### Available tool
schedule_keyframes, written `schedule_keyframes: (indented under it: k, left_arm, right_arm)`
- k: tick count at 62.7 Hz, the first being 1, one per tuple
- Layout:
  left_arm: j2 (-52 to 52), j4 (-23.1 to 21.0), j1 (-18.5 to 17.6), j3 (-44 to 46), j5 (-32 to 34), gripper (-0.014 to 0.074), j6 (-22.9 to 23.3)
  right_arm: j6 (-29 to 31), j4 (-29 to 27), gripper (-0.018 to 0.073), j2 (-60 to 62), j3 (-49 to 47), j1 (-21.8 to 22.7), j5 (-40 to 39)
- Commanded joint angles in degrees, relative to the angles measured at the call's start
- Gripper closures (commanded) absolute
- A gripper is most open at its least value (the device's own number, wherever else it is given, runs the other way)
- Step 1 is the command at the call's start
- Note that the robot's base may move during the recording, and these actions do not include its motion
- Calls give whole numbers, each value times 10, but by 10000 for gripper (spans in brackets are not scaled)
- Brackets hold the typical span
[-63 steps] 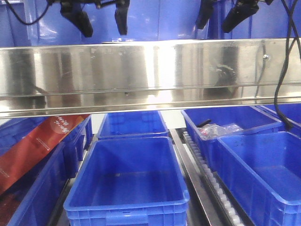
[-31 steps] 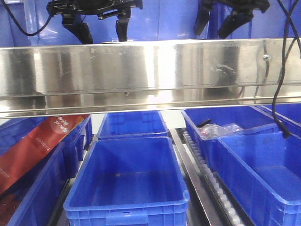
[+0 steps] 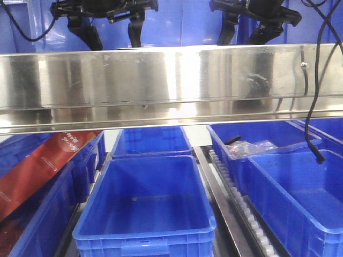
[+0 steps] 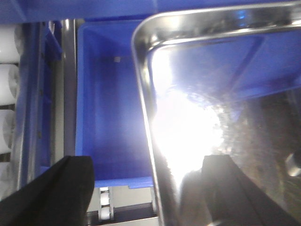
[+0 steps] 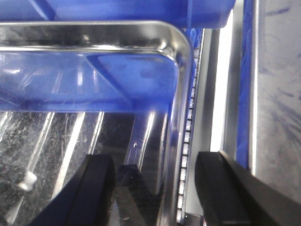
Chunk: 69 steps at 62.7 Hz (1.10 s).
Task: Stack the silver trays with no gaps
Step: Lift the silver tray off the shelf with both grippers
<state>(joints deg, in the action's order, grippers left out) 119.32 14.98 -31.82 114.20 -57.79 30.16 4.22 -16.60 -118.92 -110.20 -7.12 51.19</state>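
Exterior front-facing camera is showing the silver tray (image 3: 171, 80) lying broadside across the whole frame, its long polished wall facing the lens and sitting level above the blue bins (image 3: 144, 234); what is carrying it I cannot tell. Set against the picture from a second ago, the tray is sitting in the same place, while both hands are now hanging lower behind its far edge. The left hand (image 3: 115, 44) and the right hand (image 3: 237, 43) are showing their black bodies at the top of the frame, where before only the fingers were reaching in. Both hands are also standing slightly further left than they were. At the right, the black cable (image 3: 320, 157) is hanging with its free end lower and nearer the centre, over the right-hand bin. At the left, the red carton (image 3: 37, 166) is leaning just as before, and the bins are lying unchanged. Left wrist camera is showing the left hand gaping wide: one dark finger (image 4: 70, 193) is sitting outside the tray's rounded corner over a bin and the other over the glaring tray floor, with the rim running between them unpinched. Right wrist camera is showing the right hand spread likewise, one finger over the tray floor and the other outside the rim beside the roller track (image 5: 186, 179).
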Motion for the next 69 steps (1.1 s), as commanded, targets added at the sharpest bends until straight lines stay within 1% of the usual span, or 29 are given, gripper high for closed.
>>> schedule_keyframes:
  k: [1,28,32,37,42,49,50,52,53,57,61,69]
  left_arm:
    - [7,2,3,5,2,208,5]
    - [19,2,3,5,2,208,5]
    - [19,2,3,5,2,216,5]
    - [19,-2,3,5,2,261,5]
    - [19,-16,3,5,6,346,5]
    - [19,-36,1,6,22,533,5]
    - [19,-39,0,6,28,576,5]
    - [19,-41,0,6,34,631,5]
    - [19,-41,0,8,37,640,5]
    - [19,-41,-1,7,49,602,5]
    - [19,-41,-3,10,51,605,5]
    - [19,-39,-3,20,46,615,5]
  right_arm:
    - [21,4,272,1,-6,0,-6]
    - [29,4,275,-4,-6,0,-13]
    - [29,4,314,-8,-6,0,-8]
    - [29,4,398,-9,-6,0,-2]
    - [32,4,471,-9,-6,0,-3]
    - [41,4,562,-9,-6,0,-4]
    - [42,4,580,-9,-6,0,-4]
    - [43,4,603,-9,-6,0,-4]
    - [43,4,615,-9,-6,0,-4]
    - [43,4,653,-9,-6,0,-4]
    - [43,4,638,-9,-6,0,-5]
    - [43,3,638,-9,-13,0,-2]
